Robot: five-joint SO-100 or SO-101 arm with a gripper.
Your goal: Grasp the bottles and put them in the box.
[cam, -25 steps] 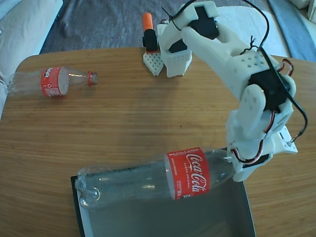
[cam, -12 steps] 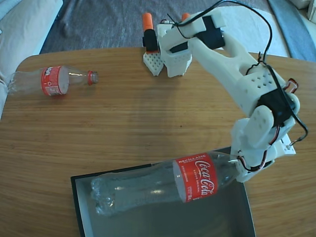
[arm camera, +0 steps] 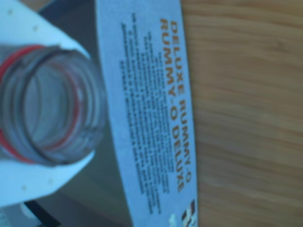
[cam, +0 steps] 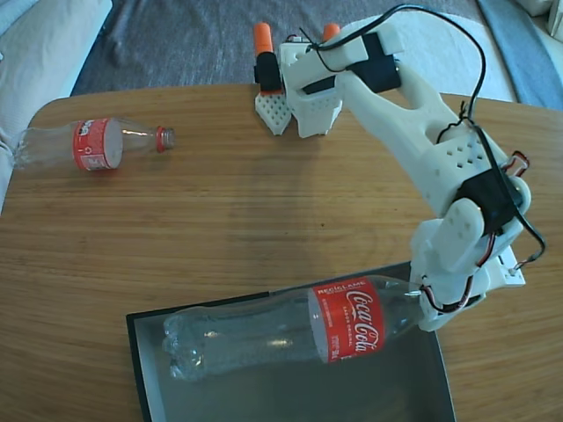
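held bottle (cam: pixel 281 330): clear plastic, empty, red coca-cola label near the neck end, lying roughly level across the lower centre of the fixed view, base toward lower left, neck toward the right. it sits over the open box; contact with the box floor cannot be told. in the wrist view its open mouth (arm camera: pixel 45 106) fills the upper left, uncapped, with a red ring around the neck.

second bottle (cam: pixel 92 143): same type, smaller in frame, lying on its side at the upper left of the fixed view on the wooden table (cam: pixel 237 211), red cap pointing right, well apart from the box.

box (cam: pixel 141 352): shallow, black outer walls, grey inside, bottom centre of the fixed view, partly cut by the lower edge. wrist view shows a pale side wall (arm camera: pixel 147 109) printed "deluxe rummy-o" in orange.

arm: white printed body, base at top centre of the fixed view, reaching down to the right, elbow bent, wrist turned toward lower left.

gripper (cam: pixel 420 294): at the bottle's neck, white fingers (arm camera: pixel 28 184) on either side of it, pinching the neck.
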